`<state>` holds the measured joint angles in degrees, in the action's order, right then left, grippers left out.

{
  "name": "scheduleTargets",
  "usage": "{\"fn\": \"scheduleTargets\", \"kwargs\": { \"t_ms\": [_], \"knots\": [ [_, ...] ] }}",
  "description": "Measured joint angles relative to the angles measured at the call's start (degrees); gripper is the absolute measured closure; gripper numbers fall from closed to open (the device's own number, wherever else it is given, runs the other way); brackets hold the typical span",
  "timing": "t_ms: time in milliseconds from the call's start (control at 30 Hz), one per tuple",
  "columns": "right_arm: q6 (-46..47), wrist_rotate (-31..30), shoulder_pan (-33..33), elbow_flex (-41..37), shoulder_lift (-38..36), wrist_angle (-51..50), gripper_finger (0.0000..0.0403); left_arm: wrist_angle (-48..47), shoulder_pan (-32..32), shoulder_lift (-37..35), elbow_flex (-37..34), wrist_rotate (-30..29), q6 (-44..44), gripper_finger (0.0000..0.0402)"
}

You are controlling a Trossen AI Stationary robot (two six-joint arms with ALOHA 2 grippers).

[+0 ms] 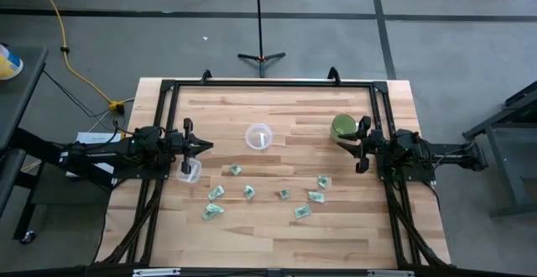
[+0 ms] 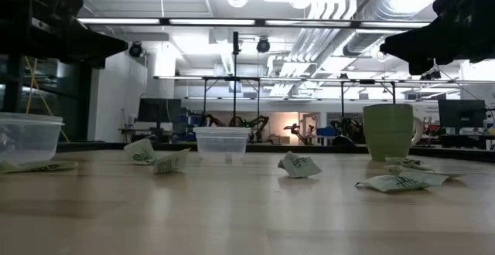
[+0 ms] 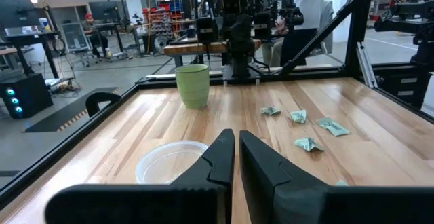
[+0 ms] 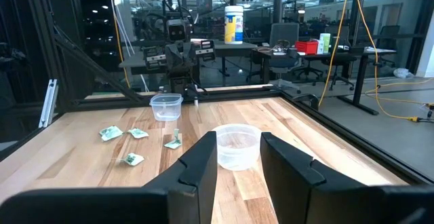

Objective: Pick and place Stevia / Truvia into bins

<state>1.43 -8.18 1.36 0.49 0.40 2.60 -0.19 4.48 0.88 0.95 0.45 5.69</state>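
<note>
Several green-and-white sachets (image 1: 284, 194) lie scattered on the wooden table's near half, also showing in the low view as sachets (image 2: 298, 164). One clear cup (image 1: 258, 136) stands at the table's middle. A second clear cup (image 1: 190, 169) stands by the left side, just near of my left gripper (image 1: 204, 147). That gripper (image 3: 237, 153) is shut and hovers above the table. My right gripper (image 1: 351, 145) is open and hovers at the right side, next to the green cup (image 1: 342, 127). In its wrist view my right gripper (image 4: 239, 157) points at the middle clear cup (image 4: 237, 146).
The solid green cup (image 2: 388, 130) stands on the far right part of the table. A black frame (image 1: 268, 82) runs around the table's edges. Bare wood lies along the near edge (image 1: 268, 243). People and workshop gear show beyond the table.
</note>
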Motion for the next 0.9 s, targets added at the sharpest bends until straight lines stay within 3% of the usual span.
{"fn": "scheduleTargets", "kwargs": {
  "t_ms": [700, 900],
  "knots": [
    [-0.12, -0.01, 0.0, -0.01, 0.0, 0.01, 0.0297, -0.02, -0.01, 0.0, 0.0, 0.0, -0.02, 0.0341],
    [-4.1, -0.65, 0.01, -0.02, 0.0, 0.08, 0.0297, -0.02, 0.02, -0.01, 0.0, -0.01, 0.0, 0.0341]
  ]
}}
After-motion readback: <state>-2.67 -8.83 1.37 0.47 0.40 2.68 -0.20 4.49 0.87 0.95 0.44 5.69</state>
